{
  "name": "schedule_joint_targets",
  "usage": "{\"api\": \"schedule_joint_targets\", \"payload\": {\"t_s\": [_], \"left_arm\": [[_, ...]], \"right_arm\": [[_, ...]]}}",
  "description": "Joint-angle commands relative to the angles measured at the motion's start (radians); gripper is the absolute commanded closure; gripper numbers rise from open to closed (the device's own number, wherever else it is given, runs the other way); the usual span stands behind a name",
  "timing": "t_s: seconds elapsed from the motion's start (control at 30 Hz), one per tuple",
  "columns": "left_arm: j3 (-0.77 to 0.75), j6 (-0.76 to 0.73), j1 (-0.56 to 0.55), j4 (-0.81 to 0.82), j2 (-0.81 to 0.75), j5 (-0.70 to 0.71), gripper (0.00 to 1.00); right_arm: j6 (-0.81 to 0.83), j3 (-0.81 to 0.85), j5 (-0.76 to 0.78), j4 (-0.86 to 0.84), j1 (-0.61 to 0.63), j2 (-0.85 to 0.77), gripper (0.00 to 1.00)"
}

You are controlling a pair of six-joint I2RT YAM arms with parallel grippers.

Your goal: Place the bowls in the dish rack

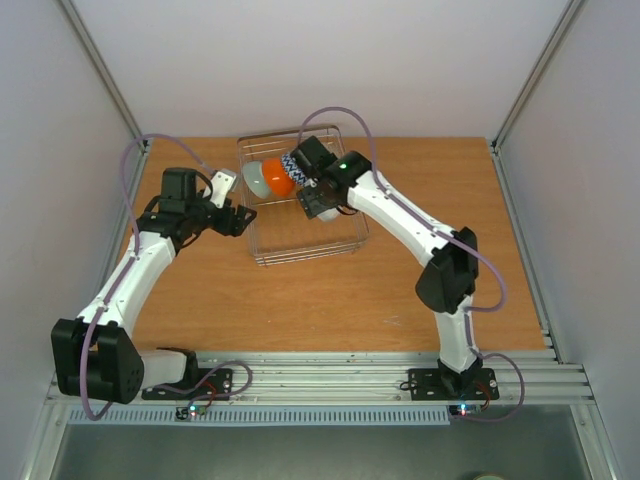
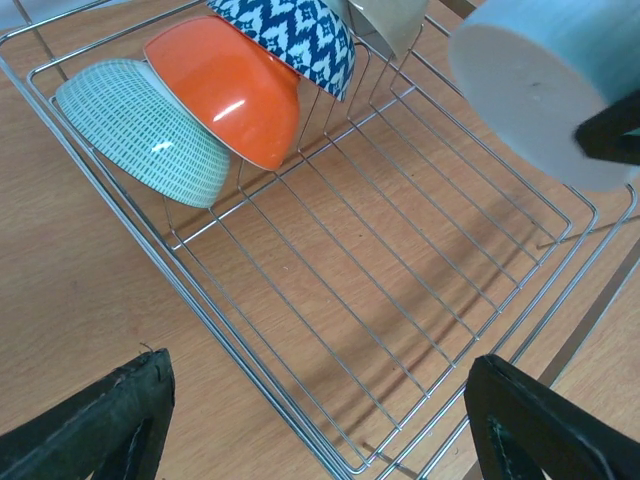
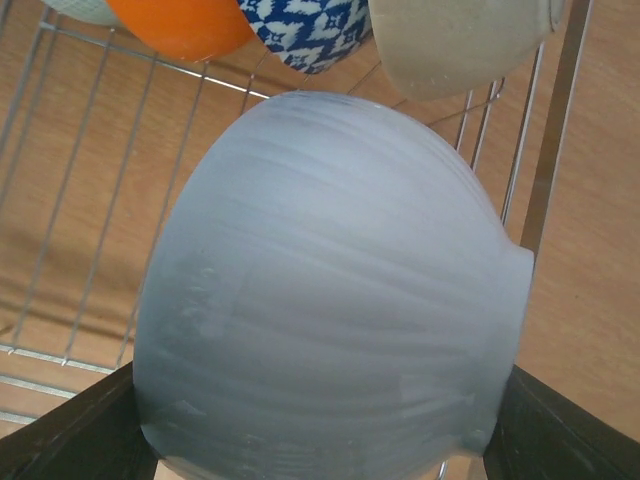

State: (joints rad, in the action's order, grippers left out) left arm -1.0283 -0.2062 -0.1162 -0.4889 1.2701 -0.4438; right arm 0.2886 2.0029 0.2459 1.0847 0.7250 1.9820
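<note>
Silver wire rack (image 1: 300, 236) mid-table from above; green bowl (image 1: 255, 180), orange bowl (image 1: 279, 178), zigzag bowl (image 1: 297, 163) on edge at its far end. Left wrist: left gripper (image 2: 320, 430) spread wide, empty, just beside rack. Right wrist: right gripper (image 3: 320, 440) clamped on white bowl (image 3: 330, 290), held over rack, near cream bowl (image 3: 460, 40).

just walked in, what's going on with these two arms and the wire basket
The right gripper holds a white bowl above the dish rack, close to the row of bowls and not yet set down. Four bowls already lean in a row at the rack's far end: pale blue-green bowl, orange bowl, blue-and-white patterned bowl and cream bowl. The left gripper is open and empty, just off the rack's left edge.
</note>
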Motion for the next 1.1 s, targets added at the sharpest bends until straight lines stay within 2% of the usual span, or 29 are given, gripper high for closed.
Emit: {"api": "schedule_joint_targets", "payload": {"t_s": [0.0, 0.23, 0.8, 0.87, 1.0, 1.07], "left_arm": [[-0.005, 0.001, 0.004, 0.047, -0.007, -0.015, 0.2], [-0.006, -0.001, 0.006, 0.047, -0.011, -0.007, 0.2], [-0.003, -0.004, 0.008, 0.05, -0.011, -0.024, 0.2], [-0.002, -0.004, 0.009, 0.05, -0.012, -0.024, 0.2], [-0.001, -0.006, 0.012, 0.049, -0.011, -0.025, 0.2], [0.0, -0.006, 0.013, 0.05, -0.011, -0.028, 0.2]], "right_arm": [[0.041, 0.163, 0.161, 0.119, 0.041, 0.113, 0.99], [0.032, 0.353, 0.278, 0.256, 0.057, 0.288, 0.99], [0.025, 0.435, 0.33, 0.371, 0.057, 0.464, 0.98], [0.023, 0.44, 0.327, 0.368, 0.057, 0.478, 0.94], [0.02, 0.453, 0.324, 0.371, 0.057, 0.507, 0.68], [0.018, 0.452, 0.322, 0.371, 0.057, 0.517, 0.59]]}}
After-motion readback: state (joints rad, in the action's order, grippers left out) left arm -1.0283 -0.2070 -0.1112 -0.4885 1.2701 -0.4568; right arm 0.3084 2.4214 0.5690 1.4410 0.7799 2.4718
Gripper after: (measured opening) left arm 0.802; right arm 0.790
